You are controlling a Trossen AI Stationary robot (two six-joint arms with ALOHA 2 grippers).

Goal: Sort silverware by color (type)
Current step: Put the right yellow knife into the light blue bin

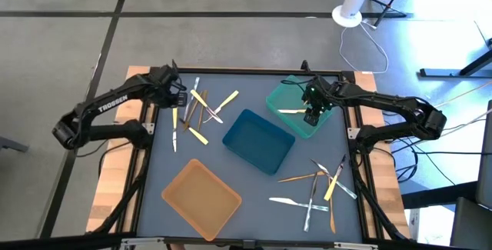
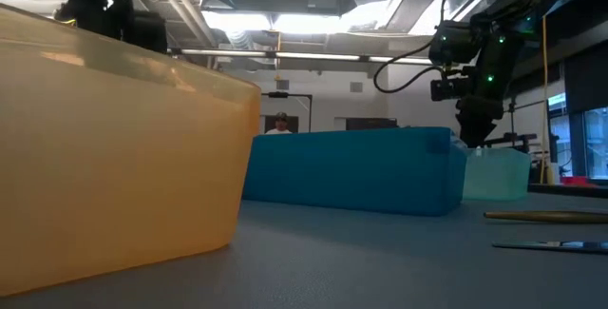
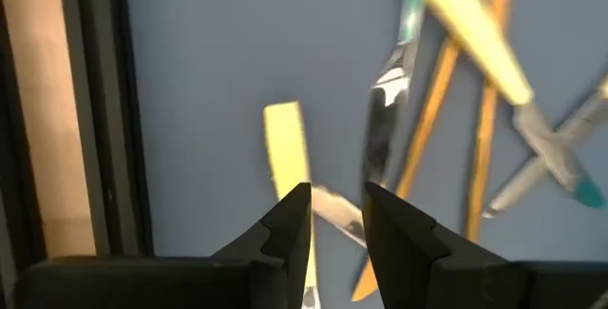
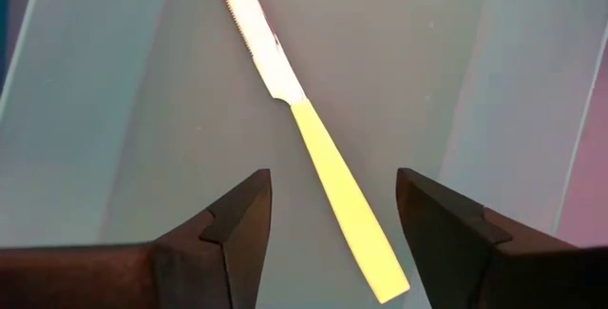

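Yellow knife (image 4: 313, 147) inside teal tray (image 1: 286, 98), hidden in low view

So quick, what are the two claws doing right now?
Left claw: partly open over the cutlery pile, holding nothing visible.
Right claw: open above the yellow-handled knife in the teal tray.

Right claw (image 4: 332, 219) half open, empty; left claw (image 3: 337, 219) narrowly parted, low.

I see my two matte black jointed arms: the left arm (image 1: 108, 111) carries white TROSSEN lettering, the right arm (image 1: 392, 111) shows green indicator lights and trails thin black cables
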